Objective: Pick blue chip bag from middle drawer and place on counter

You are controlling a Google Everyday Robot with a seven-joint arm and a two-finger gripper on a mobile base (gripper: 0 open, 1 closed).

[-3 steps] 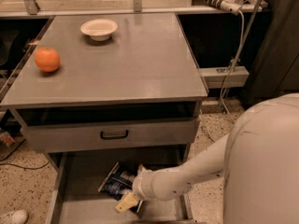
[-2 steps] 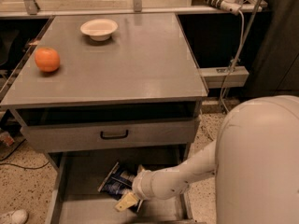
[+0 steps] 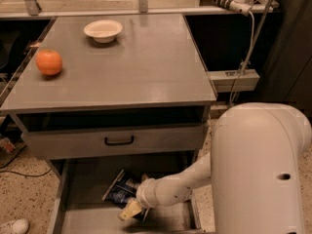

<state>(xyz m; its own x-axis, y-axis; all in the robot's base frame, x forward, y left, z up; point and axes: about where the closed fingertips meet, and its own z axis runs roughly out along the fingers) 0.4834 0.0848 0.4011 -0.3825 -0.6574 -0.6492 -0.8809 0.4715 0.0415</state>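
One drawer, lower left, holds the bag: probably light, crinkly, slippery foil, best pinched at a crimped end. At its lower right edge sits the gripper; whether it grips, I cannot tell.

warm dim light, soft sheen on counter, end effector in shadowed middle drawer

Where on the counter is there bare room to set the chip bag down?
The counter is bare across its right half and front strip, right of the orange and before the white bowl. Crowded: the right side of the middle drawer, where the gripper sits at the blue chip bag.
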